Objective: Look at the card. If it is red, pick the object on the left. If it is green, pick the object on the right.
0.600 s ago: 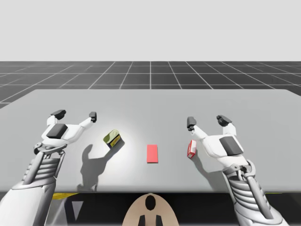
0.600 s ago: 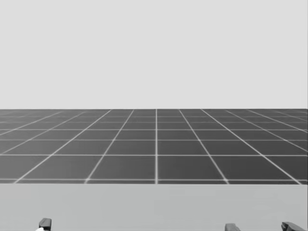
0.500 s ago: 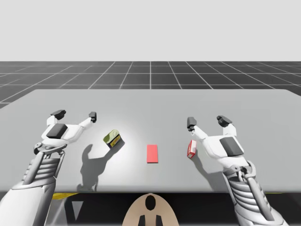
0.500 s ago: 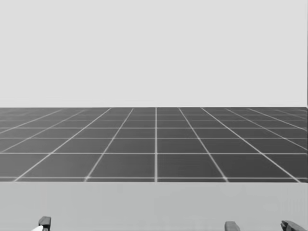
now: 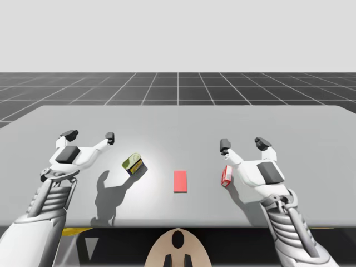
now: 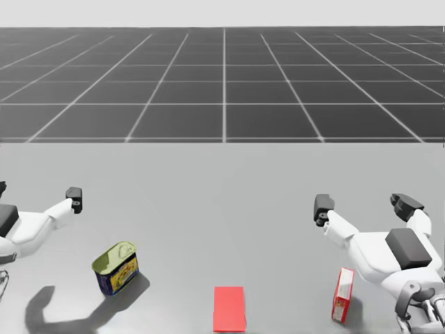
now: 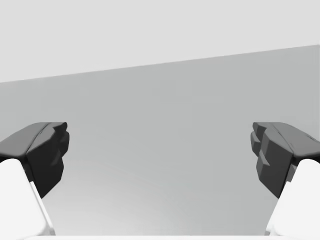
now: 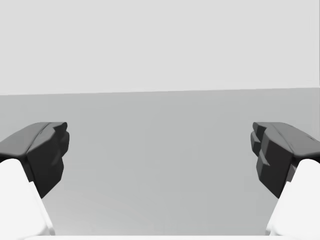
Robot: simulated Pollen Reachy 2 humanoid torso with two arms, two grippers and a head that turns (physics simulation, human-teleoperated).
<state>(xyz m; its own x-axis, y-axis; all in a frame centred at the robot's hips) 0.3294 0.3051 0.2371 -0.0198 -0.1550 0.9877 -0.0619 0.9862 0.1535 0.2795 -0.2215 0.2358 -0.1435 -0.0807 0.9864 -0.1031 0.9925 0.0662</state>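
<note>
A red card is seen lying flat on the grey table, between a can (green-topped, blue-sided) on the left and an upright red box on the right. The left gripper is held spread wide above the table, near the can but apart from it. The right gripper is likewise spread wide; the box stands just beside that arm's hand, possibly touching it.
</note>
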